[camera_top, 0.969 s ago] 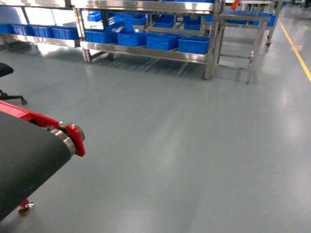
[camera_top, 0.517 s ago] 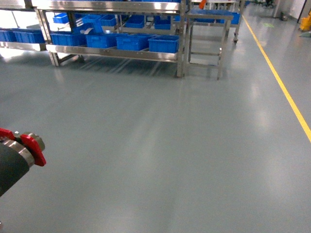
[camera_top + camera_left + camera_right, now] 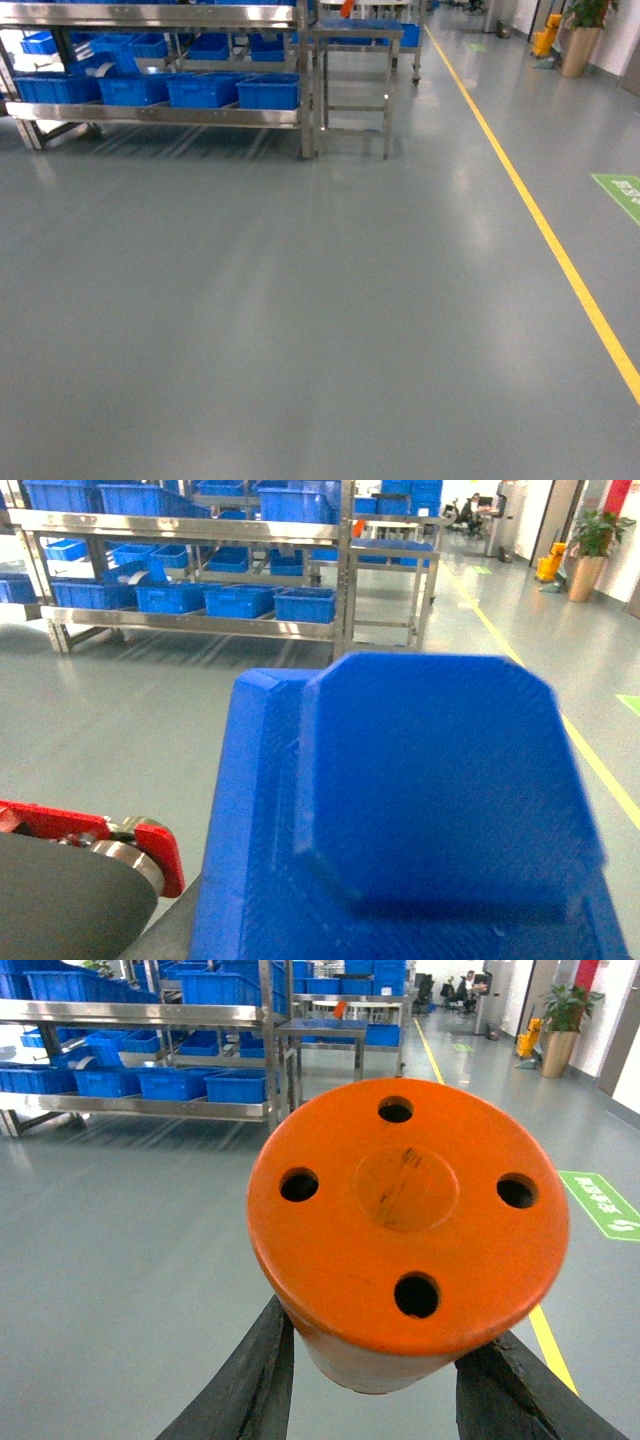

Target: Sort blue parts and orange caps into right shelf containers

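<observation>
A big blue part (image 3: 420,810) fills the left wrist view, held up above the floor; it hides my left gripper's jaws. My right gripper (image 3: 380,1360) is shut on an orange cap (image 3: 410,1220), a round cap with several holes in its face, with a black finger (image 3: 255,1380) pressed on each side. The steel shelf (image 3: 160,113) stands far off at the head view's upper left, with a row of blue shelf containers (image 3: 268,92) on its low tier. Neither gripper shows in the head view.
Grey floor lies between me and the shelf. A small steel table (image 3: 355,60) stands beside the shelf's right end. A yellow floor line (image 3: 540,230) runs along the right. A red conveyor end with its roller (image 3: 150,850) is close at the left.
The head view has swung to the right: the shelf slid from the upper middle to the upper left, and the red conveyor end has left the frame.
</observation>
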